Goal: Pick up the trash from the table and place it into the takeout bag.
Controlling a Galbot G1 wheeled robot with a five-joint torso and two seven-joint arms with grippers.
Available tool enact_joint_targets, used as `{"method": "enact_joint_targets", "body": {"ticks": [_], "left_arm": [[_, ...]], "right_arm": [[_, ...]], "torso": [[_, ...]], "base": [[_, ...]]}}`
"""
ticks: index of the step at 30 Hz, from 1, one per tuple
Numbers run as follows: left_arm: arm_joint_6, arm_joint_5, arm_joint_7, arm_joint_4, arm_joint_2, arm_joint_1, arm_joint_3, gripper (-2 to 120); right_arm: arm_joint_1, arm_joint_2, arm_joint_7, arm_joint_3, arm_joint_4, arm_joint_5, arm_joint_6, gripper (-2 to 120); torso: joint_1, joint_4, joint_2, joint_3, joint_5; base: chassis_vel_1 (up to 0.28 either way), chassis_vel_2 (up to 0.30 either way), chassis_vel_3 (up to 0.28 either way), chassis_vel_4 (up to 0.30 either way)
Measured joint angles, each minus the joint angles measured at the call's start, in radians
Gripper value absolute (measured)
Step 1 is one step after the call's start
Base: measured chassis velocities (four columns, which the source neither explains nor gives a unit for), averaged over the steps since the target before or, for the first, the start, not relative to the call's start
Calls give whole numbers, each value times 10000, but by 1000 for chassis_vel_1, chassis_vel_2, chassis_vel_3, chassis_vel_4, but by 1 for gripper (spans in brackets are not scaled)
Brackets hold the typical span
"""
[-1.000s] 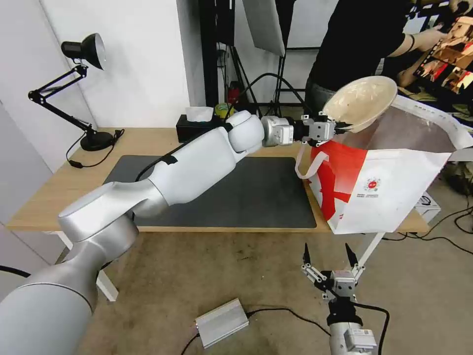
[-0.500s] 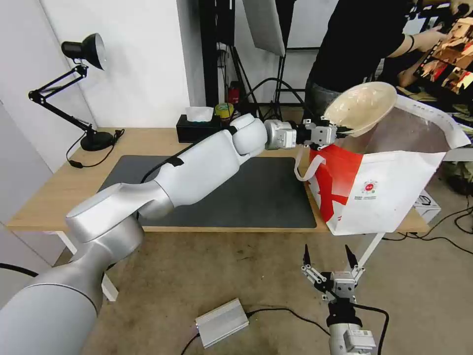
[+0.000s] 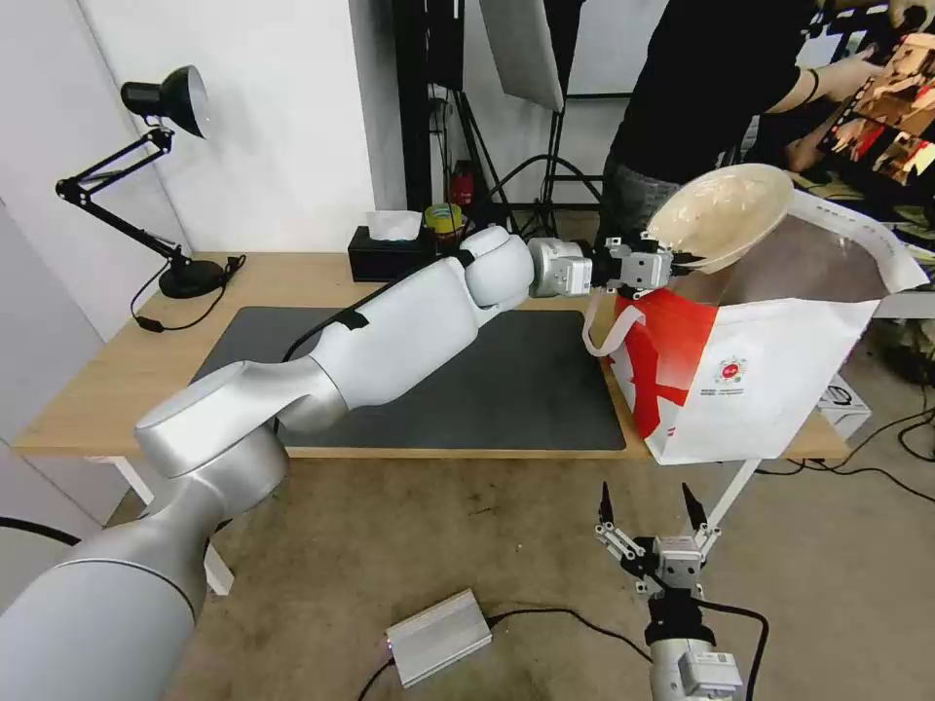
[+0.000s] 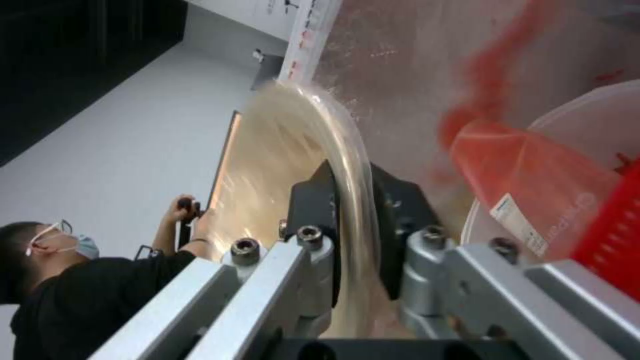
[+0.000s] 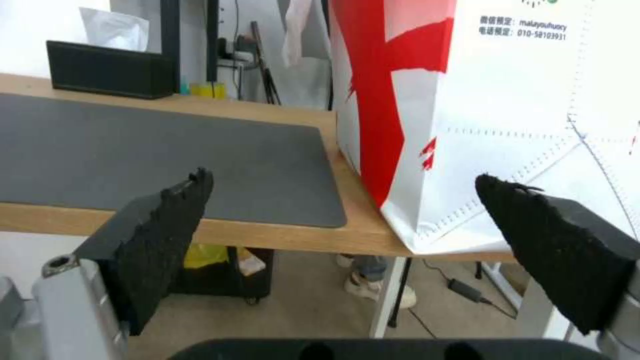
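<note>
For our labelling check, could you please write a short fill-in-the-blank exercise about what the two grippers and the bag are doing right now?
1. The left gripper is shut on the rim of the beige ____, held over the takeout bag.
2. The right gripper hangs below the table edge with its fingers ____.
3. The bag stands at the table's ____ end.

Missing words: bowl; open; right

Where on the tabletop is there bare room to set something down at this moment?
The large dark grey rectangular mat is bare between the black desk lamp and the red-and-white insulated takeout bag. Light wood beside the lamp is free too. Crowded: the bag's mouth, where the left gripper holds the beige shallow bowl, and the back edge by the black tissue box.
</note>
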Motion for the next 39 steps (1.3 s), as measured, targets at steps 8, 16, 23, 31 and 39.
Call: {"method": "enact_joint_targets", "body": {"ticks": [8, 16, 23, 31, 39], "left_arm": [[16, -69, -27, -93, 54, -141, 92, 49], [22, -124, -40, -102, 49, -224, 141, 77], [25, -170, -50, -112, -1, -225, 141, 99], [48, -461, -60, -256, -4, -336, 183, 100], [356, -1377, -332, -402, 28, -466, 345, 100]], "right_arm": [[2, 20, 0, 4, 27, -9, -1, 100], [34, 23, -1, 4, 51, -11, -12, 100], [47, 28, -3, 1, 48, -10, -18, 100], [57, 50, -4, 3, 44, -9, -23, 100], [81, 57, -4, -3, 44, -7, -27, 100]], "torso": [[0, 0, 0, 0, 0], [0, 0, 0, 0, 0], [0, 0, 0, 0, 0], [0, 0, 0, 0, 0], [0, 0, 0, 0, 0]], "base": [[0, 0, 0, 0], [0, 0, 0, 0], [0, 0, 0, 0], [0, 0, 0, 0], [0, 0, 0, 0]]}}
